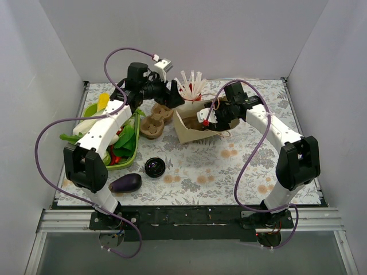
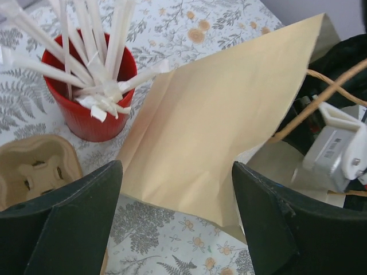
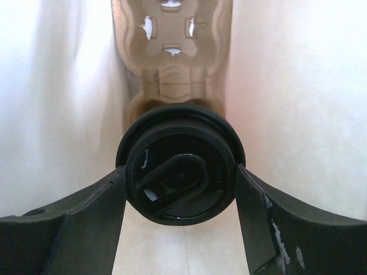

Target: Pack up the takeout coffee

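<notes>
Right claw (image 3: 180, 179): clamping on black-lidded round takeout coffee cup (image 3: 179, 153), both sides.
Cup location: sitting inside tan paper bag (image 1: 192, 132), lid facing wrist camera.
Left claw (image 2: 176, 169): hovering over bag, jaws apart.

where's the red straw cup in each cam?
Top external: red cup at back centre, just behind the paper bag.
Left wrist: upper left, beside the bag's tan outer panel.
Right wrist: not in it; that camera looks down inside the bag.
Shared landmark: the paper bag.

Top camera overhead, facing down at table (image 1: 229, 172); wrist cameras close; top, left-wrist share paper bag (image 1: 192, 130).
</notes>
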